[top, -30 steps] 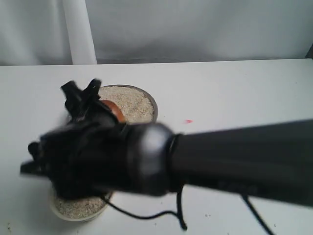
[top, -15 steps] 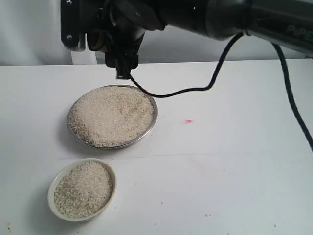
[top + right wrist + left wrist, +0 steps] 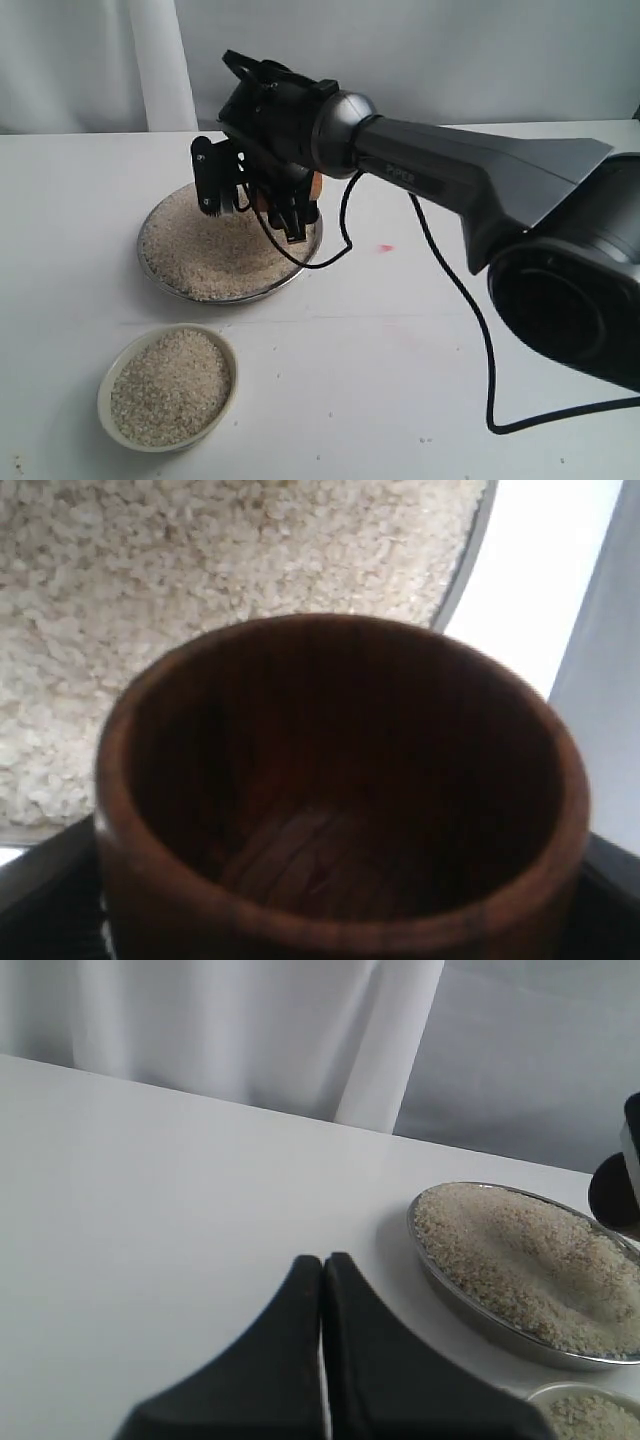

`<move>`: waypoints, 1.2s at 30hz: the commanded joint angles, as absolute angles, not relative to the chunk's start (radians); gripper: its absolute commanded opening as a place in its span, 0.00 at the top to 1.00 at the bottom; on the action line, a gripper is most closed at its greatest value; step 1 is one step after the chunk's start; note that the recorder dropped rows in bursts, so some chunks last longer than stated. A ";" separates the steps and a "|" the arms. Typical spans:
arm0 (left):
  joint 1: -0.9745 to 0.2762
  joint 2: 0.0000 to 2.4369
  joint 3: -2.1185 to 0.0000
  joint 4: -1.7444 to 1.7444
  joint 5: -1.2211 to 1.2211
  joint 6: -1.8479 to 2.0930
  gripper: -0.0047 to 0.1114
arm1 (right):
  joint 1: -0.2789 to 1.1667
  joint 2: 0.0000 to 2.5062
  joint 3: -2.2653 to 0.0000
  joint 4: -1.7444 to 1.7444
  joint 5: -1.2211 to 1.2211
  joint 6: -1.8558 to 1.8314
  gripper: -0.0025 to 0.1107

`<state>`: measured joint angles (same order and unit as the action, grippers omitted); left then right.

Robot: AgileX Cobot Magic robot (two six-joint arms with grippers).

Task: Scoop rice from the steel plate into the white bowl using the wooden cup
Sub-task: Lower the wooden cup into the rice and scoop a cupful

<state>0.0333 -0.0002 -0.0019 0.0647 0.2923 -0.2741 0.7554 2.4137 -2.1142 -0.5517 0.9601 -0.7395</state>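
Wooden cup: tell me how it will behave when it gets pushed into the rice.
The wooden cup looks rigid and thick-walled, so it should not flex. Its polished, rounded wall may slip or twist in a grip. The rice is loose grain, so it should give way readily.

We are seeing the white surface (image 3: 480, 330) glowing under soft, even, fairly bright light in the exterior view. The steel plate (image 3: 225, 299) and the white bowl (image 3: 101, 398) are casting only faint, soft-edged grey shadows beside their rims. A pale highlight is shining on the rounded grey joint of the right arm (image 3: 480, 170), and its nearest housing is looming large and slightly soft. In the left wrist view the left pincer (image 3: 322, 1260) is showing as a dark, blurred shape, while the rice (image 3: 520, 1260) is looking crisper. In the right wrist view the wooden cup (image 3: 330, 780) is filling the picture in soft focus, its inside lying in deep shadow, and the surface beyond the plate's rim is burning out to plain white.
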 commanded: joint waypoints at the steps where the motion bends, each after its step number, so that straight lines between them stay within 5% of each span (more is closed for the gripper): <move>1: 0.028 0.000 0.000 0.061 0.286 -0.275 0.96 | 0.754 2.449 -2.125 -0.628 0.941 -0.751 0.98; 36: 0.028 0.000 0.000 0.061 0.286 -0.275 0.96 | 0.841 2.613 -2.131 -0.966 0.787 -0.749 0.98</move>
<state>0.0333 -0.0002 -0.0019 0.0647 0.2923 -0.2741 0.8351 2.6026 -2.1315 -1.0143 0.8241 -0.7479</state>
